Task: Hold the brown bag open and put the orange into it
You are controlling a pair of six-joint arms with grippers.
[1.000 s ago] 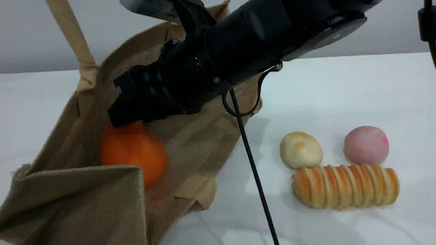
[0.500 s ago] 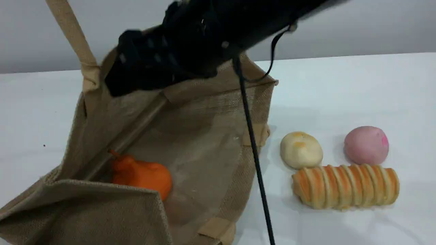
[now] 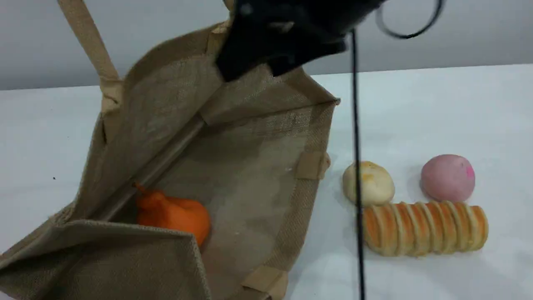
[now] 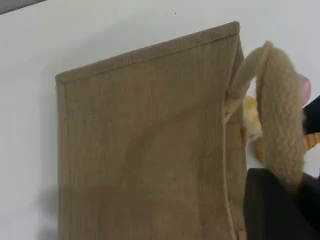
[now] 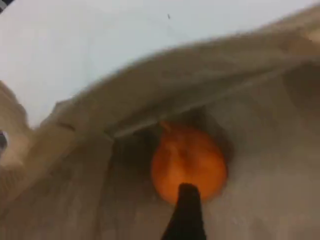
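The brown bag (image 3: 250, 137) lies on the white table with its mouth held wide toward the camera. Inside it, near the fold on the left, rests the orange (image 3: 175, 214), stem up and touched by nothing. My right gripper (image 3: 254, 71) hangs blurred above the bag's far rim, open and empty. In the right wrist view its fingertip (image 5: 186, 210) points down at the orange (image 5: 189, 162). My left gripper (image 4: 287, 187) is shut on the bag's thick beige handle (image 4: 280, 110), above the bag's flat side (image 4: 145, 145). That strap (image 3: 87, 41) runs up out of the scene view.
To the right of the bag lie a cream bun (image 3: 374, 185), a round pink ball (image 3: 447, 177) and a long striped bread roll (image 3: 424, 228). A black cable (image 3: 357, 187) hangs from the right arm in front of the bun and roll.
The right gripper let the orange go, rose out of the bag and swung right. The orange dropped to the bag's floor. The bag's mouth spread wider.
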